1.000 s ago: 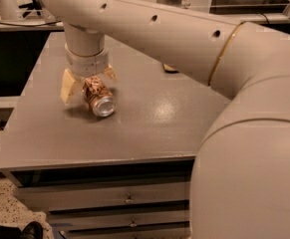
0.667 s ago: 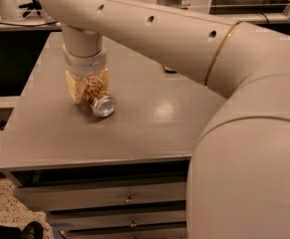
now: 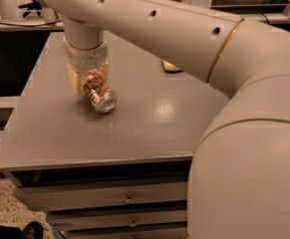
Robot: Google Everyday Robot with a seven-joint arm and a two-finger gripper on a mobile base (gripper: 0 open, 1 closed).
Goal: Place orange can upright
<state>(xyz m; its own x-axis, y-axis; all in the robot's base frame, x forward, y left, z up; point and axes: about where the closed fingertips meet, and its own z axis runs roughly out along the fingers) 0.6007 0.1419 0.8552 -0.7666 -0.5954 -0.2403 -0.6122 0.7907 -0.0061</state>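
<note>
The orange can (image 3: 98, 92) lies tilted on the grey table (image 3: 149, 123) at its left middle, silver end (image 3: 105, 102) towards the camera. My gripper (image 3: 90, 79) comes straight down from above, and its yellowish fingers (image 3: 74, 81) sit against both sides of the can's upper body. The fingers look shut on the can. The can's far end is hidden between them.
My large cream arm (image 3: 224, 59) fills the right side and hides much of the table's right half. A small flat object (image 3: 171, 66) lies on the table behind the arm. Drawers (image 3: 124, 199) sit under the table's front edge. A desk and chair stand at the back left.
The left finger has moved in from its spread position and now sits against the can. The can has shifted only slightly.
</note>
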